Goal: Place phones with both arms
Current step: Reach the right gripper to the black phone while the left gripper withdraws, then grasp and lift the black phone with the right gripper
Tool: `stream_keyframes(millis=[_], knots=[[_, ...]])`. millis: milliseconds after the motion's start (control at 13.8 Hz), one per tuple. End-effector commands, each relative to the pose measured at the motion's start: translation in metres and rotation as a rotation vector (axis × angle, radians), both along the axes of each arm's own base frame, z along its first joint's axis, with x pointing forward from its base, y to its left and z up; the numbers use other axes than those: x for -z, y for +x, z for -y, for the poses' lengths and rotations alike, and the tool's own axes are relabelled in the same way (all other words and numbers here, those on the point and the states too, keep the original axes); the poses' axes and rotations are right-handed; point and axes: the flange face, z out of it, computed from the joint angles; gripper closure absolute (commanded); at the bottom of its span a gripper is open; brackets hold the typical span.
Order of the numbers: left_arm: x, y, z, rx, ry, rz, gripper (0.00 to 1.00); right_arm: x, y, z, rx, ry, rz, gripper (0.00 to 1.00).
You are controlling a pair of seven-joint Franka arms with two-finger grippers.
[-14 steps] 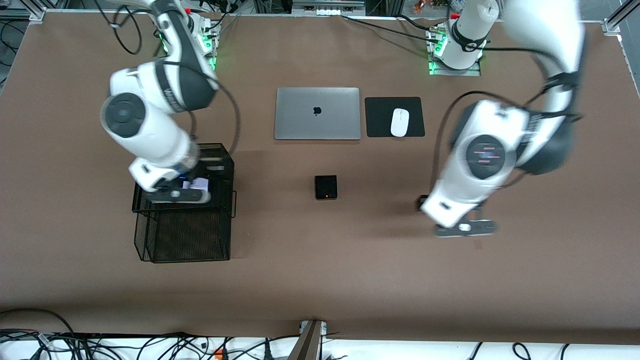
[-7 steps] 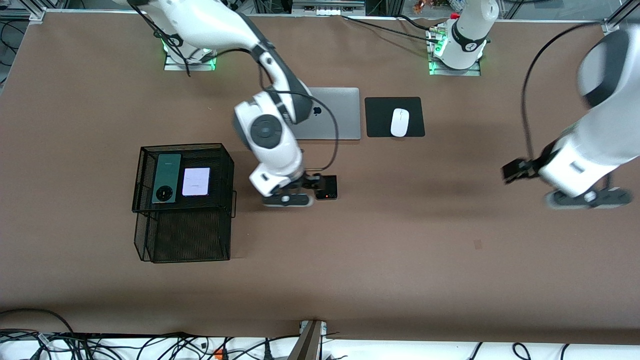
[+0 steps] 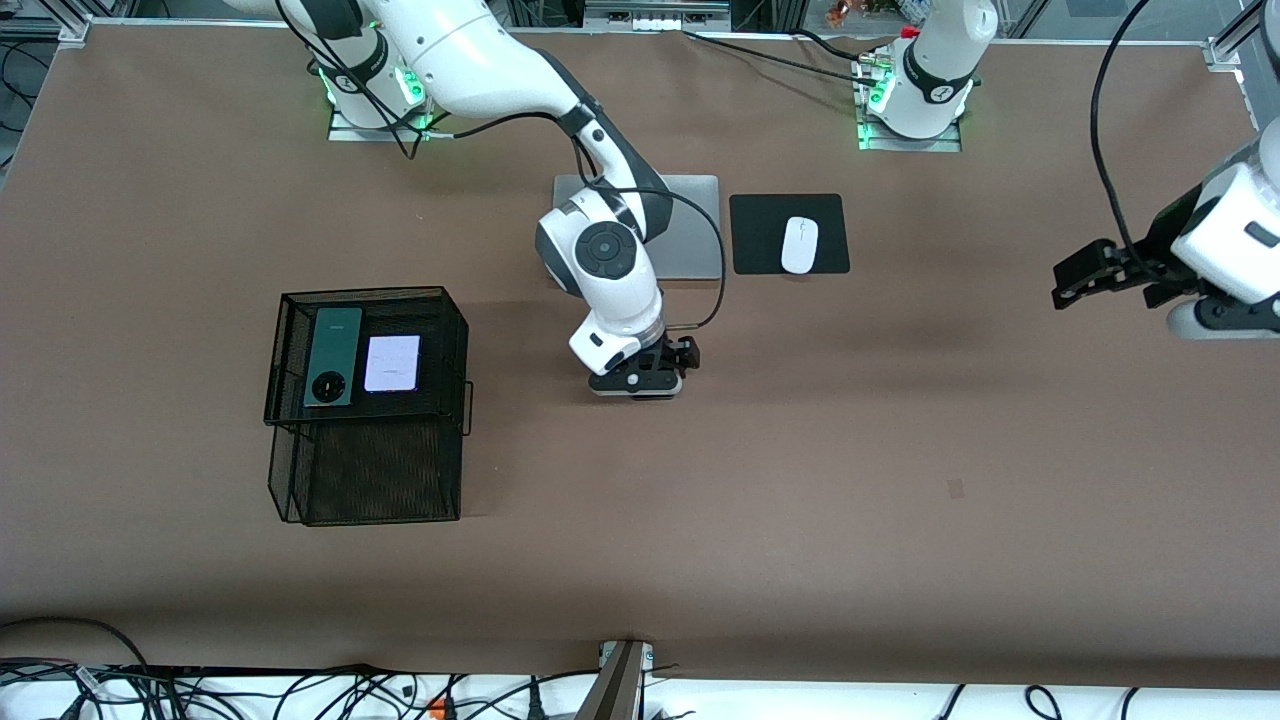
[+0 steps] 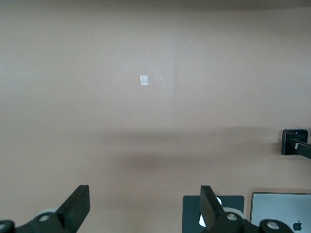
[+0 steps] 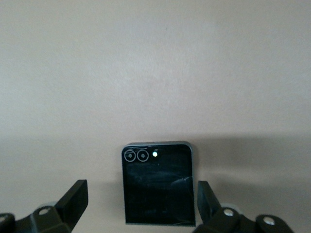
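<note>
Brown table (image 3: 800,500), both wrist views show black phone (image 5: 158,187) between spread right gripper (image 5: 141,204)

Two phones (image 3: 360,357) lie side by side on the rack (image 3: 455,330).

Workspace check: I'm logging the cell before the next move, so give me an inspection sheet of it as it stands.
Surface: brown table, small pale mark on it.
Job's things: green phone and lilac-white phone side by side on top of the black mesh basket; black phone flat on the table, nearer the front camera than the laptop.
Clutter: laptop shut; white mouse on a black pad.
Grippers: right gripper over the black phone, jaws open either side of it; left gripper open, empty, up at its own end of the table.
Cables: a tangle along the table's near edge.
Surroundings: metal rails and equipment beyond the table's far edge.
</note>
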Motion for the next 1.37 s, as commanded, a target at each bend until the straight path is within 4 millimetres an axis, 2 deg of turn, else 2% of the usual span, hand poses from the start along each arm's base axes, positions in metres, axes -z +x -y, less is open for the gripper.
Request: stream_keyframes(millis=[0, 289, 578, 794, 1011, 1083, 1300], knots=[[-0.013, -0.014, -0.003, 0.008, -0.015, 0.001, 0.00, 0.013, -0.004, -0.009, -0.044, -0.045, 0.034, 0.01], [-0.014, -0.015, -0.007, 0.012, -0.002, 0.000, 0.00, 0.036, -0.011, -0.010, -0.096, -0.104, 0.053, 0.01], [-0.012, -0.023, -0.007, 0.030, 0.006, -0.039, 0.00, 0.041, -0.012, -0.011, -0.120, -0.099, 0.065, 0.01], [-0.013, -0.025, -0.020, 0.107, 0.008, -0.047, 0.00, 0.047, -0.012, -0.010, -0.135, -0.105, 0.063, 0.01], [-0.013, -0.031, -0.018, 0.107, 0.009, -0.053, 0.00, 0.058, -0.013, -0.011, -0.143, -0.098, 0.077, 0.02], [-0.013, -0.031, -0.017, 0.107, 0.009, -0.053, 0.00, 0.060, -0.013, -0.011, -0.143, -0.095, 0.081, 0.14], [-0.013, -0.031, -0.011, 0.096, -0.002, -0.053, 0.00, 0.059, -0.015, -0.014, -0.150, -0.089, 0.077, 0.60]])
